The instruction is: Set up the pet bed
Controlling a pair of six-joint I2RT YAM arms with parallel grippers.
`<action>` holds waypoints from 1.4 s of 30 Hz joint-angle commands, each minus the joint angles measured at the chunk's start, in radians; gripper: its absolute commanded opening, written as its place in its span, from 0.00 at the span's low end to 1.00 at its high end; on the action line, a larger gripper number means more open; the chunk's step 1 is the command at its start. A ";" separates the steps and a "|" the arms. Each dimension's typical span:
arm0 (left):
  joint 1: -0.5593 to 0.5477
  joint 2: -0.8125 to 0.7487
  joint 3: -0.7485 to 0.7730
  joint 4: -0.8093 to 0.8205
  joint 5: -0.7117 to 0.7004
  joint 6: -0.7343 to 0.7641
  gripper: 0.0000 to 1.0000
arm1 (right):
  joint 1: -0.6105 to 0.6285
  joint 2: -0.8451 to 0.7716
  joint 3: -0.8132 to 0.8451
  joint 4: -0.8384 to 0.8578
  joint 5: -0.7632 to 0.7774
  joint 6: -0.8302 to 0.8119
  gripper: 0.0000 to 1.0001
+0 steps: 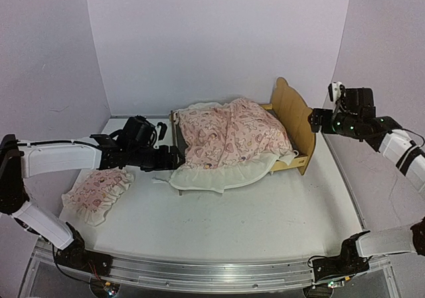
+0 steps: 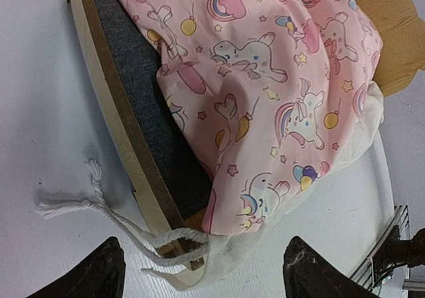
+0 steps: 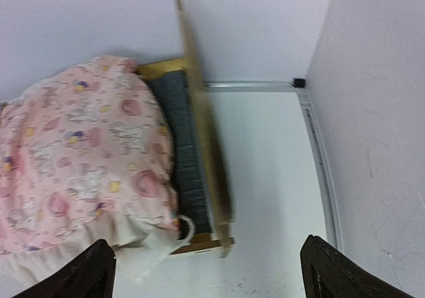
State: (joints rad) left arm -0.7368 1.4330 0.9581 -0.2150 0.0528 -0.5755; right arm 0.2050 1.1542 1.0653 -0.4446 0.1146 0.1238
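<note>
Blanket [image 1: 229,135] sits draped over the pet bed [image 1: 292,109], pillow [image 1: 98,190] parked at 8 o'clock, probably going on next; both sets of jaws released, grasping nothing.

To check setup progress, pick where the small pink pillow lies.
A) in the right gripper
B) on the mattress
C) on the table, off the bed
C: the pillow lies on the table, to the left of the pet bed and apart from it.
</note>
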 commanded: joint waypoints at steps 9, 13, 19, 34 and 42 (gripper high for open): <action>-0.002 0.093 -0.008 0.054 0.072 -0.002 0.64 | 0.205 0.110 -0.083 -0.029 -0.234 0.018 0.98; -0.006 0.112 -0.010 0.054 0.081 -0.009 0.56 | 0.205 0.207 -0.052 -0.050 -0.124 0.000 0.63; -0.016 0.135 -0.023 0.069 0.091 -0.028 0.44 | 0.205 0.261 -0.079 -0.032 -0.020 0.020 0.41; -0.051 0.066 -0.100 0.127 0.163 -0.053 0.64 | 0.207 0.391 -0.090 0.112 0.001 0.000 0.44; -0.061 0.085 -0.056 0.095 0.064 -0.040 0.30 | 0.207 0.345 -0.087 0.112 0.051 -0.003 0.00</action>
State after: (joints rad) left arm -0.7990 1.5471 0.8566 -0.1299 0.1890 -0.6273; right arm 0.4110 1.5520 0.9722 -0.3603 0.1108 0.1257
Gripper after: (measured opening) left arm 0.372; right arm 0.023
